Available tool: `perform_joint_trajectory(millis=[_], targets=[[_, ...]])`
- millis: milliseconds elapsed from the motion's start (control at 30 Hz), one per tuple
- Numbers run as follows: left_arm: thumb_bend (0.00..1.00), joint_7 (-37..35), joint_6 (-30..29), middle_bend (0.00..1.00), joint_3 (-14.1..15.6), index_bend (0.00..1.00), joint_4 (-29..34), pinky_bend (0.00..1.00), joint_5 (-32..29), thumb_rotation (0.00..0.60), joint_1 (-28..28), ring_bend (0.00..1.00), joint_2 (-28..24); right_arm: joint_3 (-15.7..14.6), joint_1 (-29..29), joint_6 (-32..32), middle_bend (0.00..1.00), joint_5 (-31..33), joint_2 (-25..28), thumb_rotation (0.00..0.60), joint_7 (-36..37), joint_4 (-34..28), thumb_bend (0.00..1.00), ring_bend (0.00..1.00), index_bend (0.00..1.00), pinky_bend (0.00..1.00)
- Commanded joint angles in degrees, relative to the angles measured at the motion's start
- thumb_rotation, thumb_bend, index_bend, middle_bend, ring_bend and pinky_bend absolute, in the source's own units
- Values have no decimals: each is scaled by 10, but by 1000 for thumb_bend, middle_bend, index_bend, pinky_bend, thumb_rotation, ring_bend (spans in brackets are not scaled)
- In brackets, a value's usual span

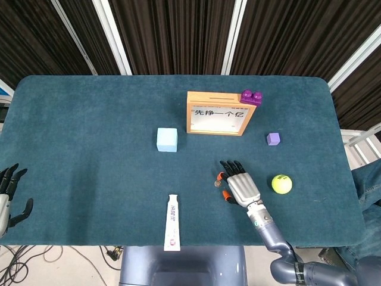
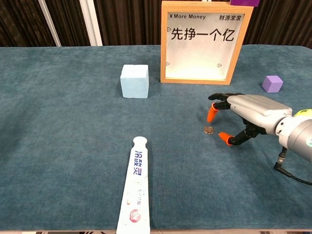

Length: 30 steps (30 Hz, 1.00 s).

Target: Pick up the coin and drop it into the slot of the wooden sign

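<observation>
From the head view, your right hand (image 1: 237,182) sits low over the teal cloth-covered table (image 1: 89,131) with its fingers spread and nothing in them, the orange tips reaching toward the small copper-brown coin (image 1: 218,183), which lies flat on the cloth just beside them. The wooden-framed sign with Chinese characters (image 1: 216,113) stands upright farther back, the thin slot along its top edge visible, and you cannot tell whether anything is inside it; a purple toy brick (image 1: 250,97) rests on its right top corner. A pale blue foam cube (image 1: 167,139) stands to the left of the sign, a small purple cube (image 1: 273,139) to its right, a yellow-green tennis ball (image 1: 281,183) just beyond your right hand, and a white toothpaste tube (image 1: 172,221) lies near the front edge. Your left hand (image 1: 11,196) hangs off the table's left front corner, fingers apart and holding nothing. From the chest view, your right hand (image 2: 242,117) arches over the table with one orange tip above the coin (image 2: 208,129) and another just to its right; whether either touches it is unclear. The sign (image 2: 202,43) stands behind, with the tube (image 2: 135,187) in the foreground.
</observation>
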<state>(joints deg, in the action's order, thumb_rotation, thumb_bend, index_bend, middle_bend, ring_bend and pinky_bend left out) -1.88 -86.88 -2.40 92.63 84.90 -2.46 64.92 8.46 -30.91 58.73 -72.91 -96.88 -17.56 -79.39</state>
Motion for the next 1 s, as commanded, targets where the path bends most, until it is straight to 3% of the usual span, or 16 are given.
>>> perform_joint_trajectory(millis=[33,1000], targets=[[424,0,0,2,0,138,0,17,0,600,0,0,0,0,-4,-3,64,2,-5,600,2,6,502,0,373,0],[424,1,4,2,0,140,2,17,-4,600,0,0,-2,1,-19,-12,64,26,-25,600,-6,33,501,0,410,0]])
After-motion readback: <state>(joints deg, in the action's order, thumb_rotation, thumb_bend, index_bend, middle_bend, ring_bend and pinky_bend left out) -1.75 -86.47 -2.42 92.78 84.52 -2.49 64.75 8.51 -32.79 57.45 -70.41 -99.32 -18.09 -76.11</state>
